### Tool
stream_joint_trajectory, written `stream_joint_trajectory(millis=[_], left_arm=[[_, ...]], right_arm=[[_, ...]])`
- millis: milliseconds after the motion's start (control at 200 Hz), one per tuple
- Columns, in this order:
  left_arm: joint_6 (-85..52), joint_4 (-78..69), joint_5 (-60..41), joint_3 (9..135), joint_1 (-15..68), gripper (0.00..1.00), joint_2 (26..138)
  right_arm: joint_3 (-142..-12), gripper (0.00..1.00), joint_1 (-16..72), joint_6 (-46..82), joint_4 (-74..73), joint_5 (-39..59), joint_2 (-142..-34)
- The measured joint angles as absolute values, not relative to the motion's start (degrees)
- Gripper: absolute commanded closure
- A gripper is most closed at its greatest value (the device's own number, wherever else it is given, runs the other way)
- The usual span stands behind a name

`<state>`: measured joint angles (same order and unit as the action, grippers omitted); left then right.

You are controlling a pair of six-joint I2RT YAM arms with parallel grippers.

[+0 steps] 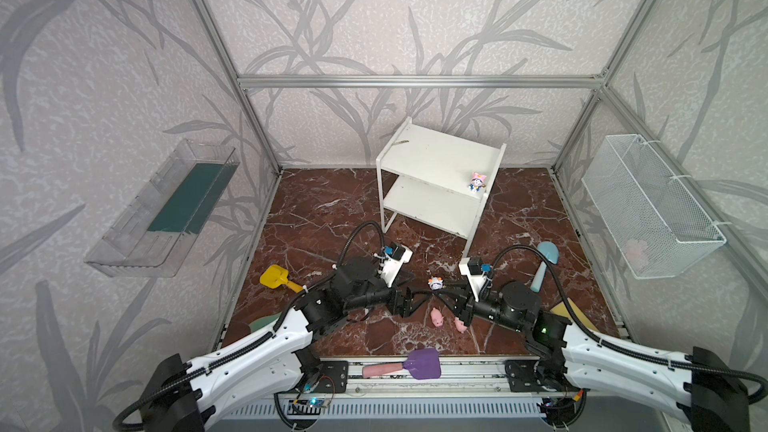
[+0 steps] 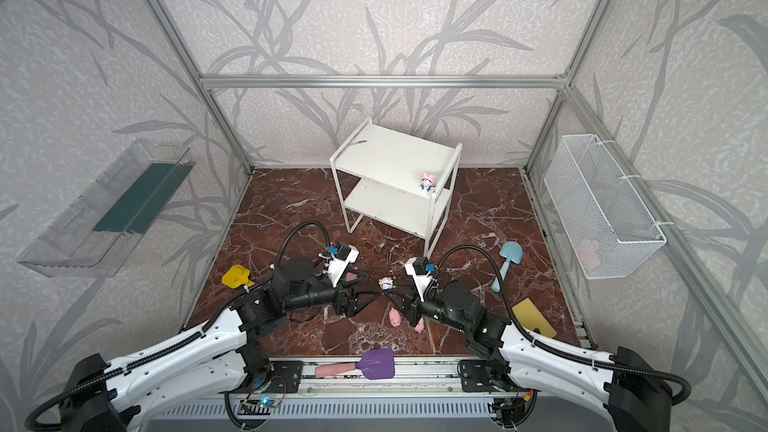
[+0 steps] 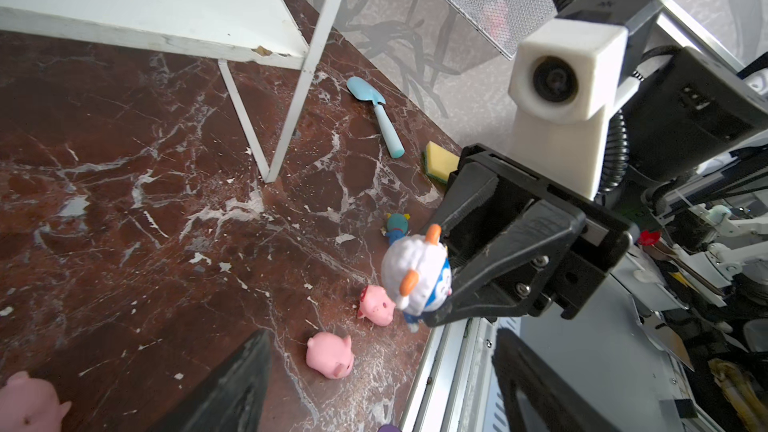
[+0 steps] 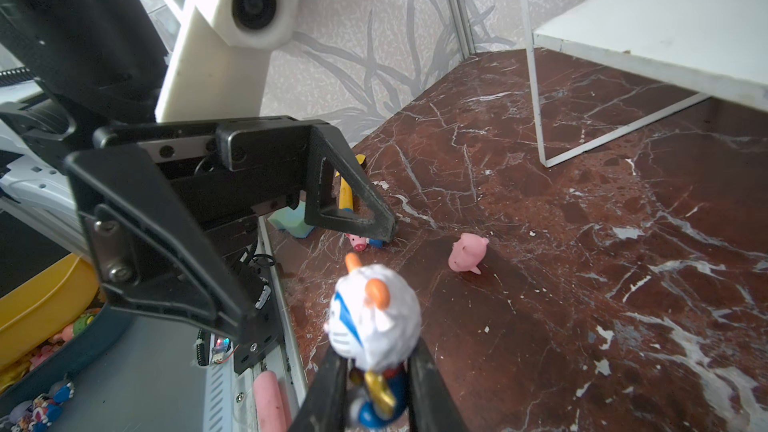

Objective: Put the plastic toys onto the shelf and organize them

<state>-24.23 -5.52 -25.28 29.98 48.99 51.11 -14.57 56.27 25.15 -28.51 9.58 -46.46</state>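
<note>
On the shelf (image 1: 436, 151), one pink-hatted figurine (image 1: 478, 182)

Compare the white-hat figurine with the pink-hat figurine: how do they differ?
Hat: the white-hat figurine wears white with orange horns, the pink-hat figurine pink. Place: the former is off the marble floor, the latter stands upright on the top board of the shelf. State: the right pincer clamps the former; nothing touches the latter. Both are small blue-white cartoon figures.
</note>
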Motion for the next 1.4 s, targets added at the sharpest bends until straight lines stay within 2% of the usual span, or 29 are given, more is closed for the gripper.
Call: stream_joint_trajectory(millis=[470, 660, 890, 1045, 1119, 1399], left_arm=[[-25.58, -8.4, -26.83, 31.81, 50.02, 0.38, 53.8], [-25.61, -8.32, -26.92, 31.86, 50.37, 0.39, 54.83], [-25.5, -8.16, -26.89, 31.9, 50.94, 0.45, 55.07], [-25.5, -8.05, -26.85, 31.92, 51.29, 0.36, 55.42], [-25.54, -7.95, -26.7, 31.92, 51.42, 0.36, 55.42], [-25.5, -7.79, -26.41, 32.95, 51.66, 0.51, 55.55]], right_arm=[[-14.5, 0.81, 57.87, 23.83, -29.36, 10.55, -46.89], [-14.5, 0.81, 59.53, 23.46, -29.41, 9.76, -47.11], [-14.5, 0.82, 60.47, 22.65, -29.58, 8.97, -47.11], [-14.5, 0.82, 60.82, 22.48, -29.74, 7.49, -46.98], [-14.5, 0.82, 60.95, 22.41, -29.74, 6.83, -46.65], [-14.5, 0.82, 61.04, 22.22, -29.71, 5.48, -45.91]])
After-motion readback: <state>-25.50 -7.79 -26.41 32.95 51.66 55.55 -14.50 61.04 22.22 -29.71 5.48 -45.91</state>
